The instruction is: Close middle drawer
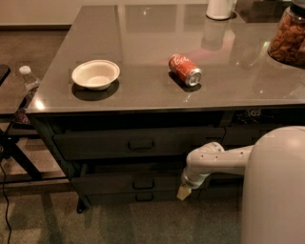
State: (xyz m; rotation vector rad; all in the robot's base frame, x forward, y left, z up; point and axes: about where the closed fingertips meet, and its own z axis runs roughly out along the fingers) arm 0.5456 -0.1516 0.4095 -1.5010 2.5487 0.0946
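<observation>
The middle drawer (128,183) is the wide dark grey front with a small loop handle (143,182), below the taller drawer front (138,142) and above the slimmest front (138,196). Its front stands a little proud of the desk frame, in deep shadow. My gripper (183,191) is at the end of the white arm (214,159), which reaches in from the right. The gripper's pale tip sits at the right end of the middle drawer's front, at about handle height. I cannot tell whether it touches the front.
On the glass desktop (143,28) are a white bowl (96,74), a red soda can (185,69) on its side, a white cup (219,8) and a jar of snacks (288,38). A water bottle (28,81) stands on a side stand at the left. My white body (276,190) fills the lower right.
</observation>
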